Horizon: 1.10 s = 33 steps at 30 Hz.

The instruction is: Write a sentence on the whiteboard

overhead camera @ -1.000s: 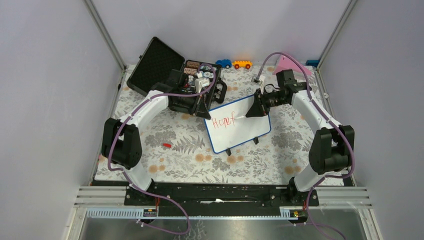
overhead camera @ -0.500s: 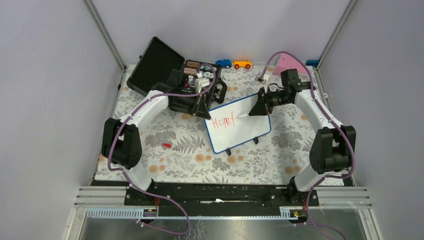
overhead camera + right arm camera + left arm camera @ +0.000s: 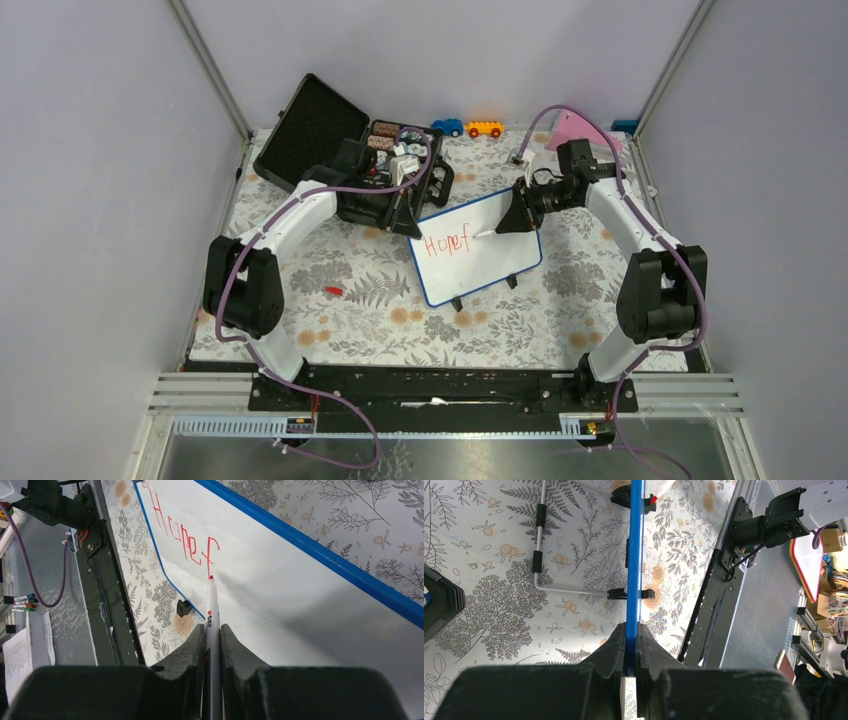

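The whiteboard (image 3: 490, 258) stands tilted on its black feet at mid-table, with a thin blue frame. Red letters of the sentence (image 3: 447, 243) read "Hope f" on its upper line. My left gripper (image 3: 411, 229) is shut on the board's left edge; in the left wrist view the blue frame (image 3: 636, 555) runs straight between that gripper's (image 3: 631, 632) pads. My right gripper (image 3: 519, 218) is shut on a white marker (image 3: 212, 611). The marker's red tip (image 3: 210, 577) sits at the lower end of the "f" (image 3: 210, 550). Contact with the board I cannot tell.
An open black case (image 3: 335, 150) with small items lies behind the left arm. A blue toy car (image 3: 447, 127) and an orange toy car (image 3: 484, 128) sit at the back, with a pink sheet (image 3: 572, 128) to their right. A red cap (image 3: 333, 291) lies on the floral mat.
My right gripper and the marker have shifted slightly to the right beside the "f". The left arm and the board have stayed still.
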Tool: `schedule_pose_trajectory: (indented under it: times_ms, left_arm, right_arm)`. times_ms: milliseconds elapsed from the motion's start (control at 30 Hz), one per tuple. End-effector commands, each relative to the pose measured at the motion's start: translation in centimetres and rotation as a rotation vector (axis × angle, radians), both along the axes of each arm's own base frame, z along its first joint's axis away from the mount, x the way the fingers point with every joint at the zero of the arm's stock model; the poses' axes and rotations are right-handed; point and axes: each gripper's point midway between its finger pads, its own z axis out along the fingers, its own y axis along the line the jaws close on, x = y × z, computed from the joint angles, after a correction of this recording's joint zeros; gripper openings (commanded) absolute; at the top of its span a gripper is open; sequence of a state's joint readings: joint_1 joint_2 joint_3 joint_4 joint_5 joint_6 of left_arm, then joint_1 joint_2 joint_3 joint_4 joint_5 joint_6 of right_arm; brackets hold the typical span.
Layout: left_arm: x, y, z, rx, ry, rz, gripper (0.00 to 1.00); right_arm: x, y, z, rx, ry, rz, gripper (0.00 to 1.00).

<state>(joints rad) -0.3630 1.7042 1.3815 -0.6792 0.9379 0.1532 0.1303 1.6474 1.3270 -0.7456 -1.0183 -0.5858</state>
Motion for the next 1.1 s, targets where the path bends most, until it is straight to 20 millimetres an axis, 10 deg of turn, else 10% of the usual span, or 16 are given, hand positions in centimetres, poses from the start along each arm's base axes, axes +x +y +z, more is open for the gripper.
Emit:
schedule_pose_trajectory:
  times_ms: [0, 1067]
  left_arm:
    - [0.2, -0.3, 0.0, 0.009, -0.037, -0.015, 0.0]
    - [0.3, -0.4, -0.3, 0.012, -0.033, -0.017, 0.0]
  right_arm:
    - [1.0, 0.7, 0.9, 0.004, -0.048, 0.014, 0.0]
    - [1.6, 0.4, -0.5, -0.026, -0.041, -0.005, 0.0]
